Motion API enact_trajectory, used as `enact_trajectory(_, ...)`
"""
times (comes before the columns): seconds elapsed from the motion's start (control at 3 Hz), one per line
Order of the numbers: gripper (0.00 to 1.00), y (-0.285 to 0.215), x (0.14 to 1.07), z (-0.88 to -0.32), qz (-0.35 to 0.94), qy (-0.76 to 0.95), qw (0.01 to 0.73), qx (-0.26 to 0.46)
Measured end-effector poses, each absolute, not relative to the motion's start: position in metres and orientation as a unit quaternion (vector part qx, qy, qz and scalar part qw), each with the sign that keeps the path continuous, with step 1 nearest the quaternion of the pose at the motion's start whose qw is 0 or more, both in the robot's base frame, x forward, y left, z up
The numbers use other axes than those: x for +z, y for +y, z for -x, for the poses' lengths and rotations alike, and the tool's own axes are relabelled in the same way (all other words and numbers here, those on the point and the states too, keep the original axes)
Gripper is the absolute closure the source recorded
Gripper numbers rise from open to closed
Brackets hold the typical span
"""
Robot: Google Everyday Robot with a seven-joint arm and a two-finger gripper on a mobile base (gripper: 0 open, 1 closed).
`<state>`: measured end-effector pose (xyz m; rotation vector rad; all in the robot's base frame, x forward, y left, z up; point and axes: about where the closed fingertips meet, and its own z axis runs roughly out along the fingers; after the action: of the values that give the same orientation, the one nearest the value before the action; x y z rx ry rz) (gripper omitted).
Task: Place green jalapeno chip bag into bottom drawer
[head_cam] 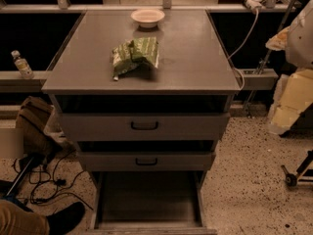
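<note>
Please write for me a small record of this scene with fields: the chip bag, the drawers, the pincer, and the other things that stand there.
green jalapeno chip bag: lies crumpled near the middle of the cabinet top
bottom drawer: pulled out, dark floor showing
upper two drawers: above it, each with a black handle
white bowl: at the back of the top, apart from the bag
water bottle: upright on the ledge left of the cabinet
pincer: open, at the right edge of the view
task state: bag not yet in the drawer
</note>
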<state>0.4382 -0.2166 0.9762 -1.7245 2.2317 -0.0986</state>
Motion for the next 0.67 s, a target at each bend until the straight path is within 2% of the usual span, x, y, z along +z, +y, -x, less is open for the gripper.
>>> enact_trajectory(0.33, 0.0, -0.217, 0.976, -0.438, 0.603, 0.781, 0.159, -0.034)
enact_trajectory(0.67, 0.0, -0.213, 0.976, -0.466, 0.606, 0.772, 0.188, -0.036)
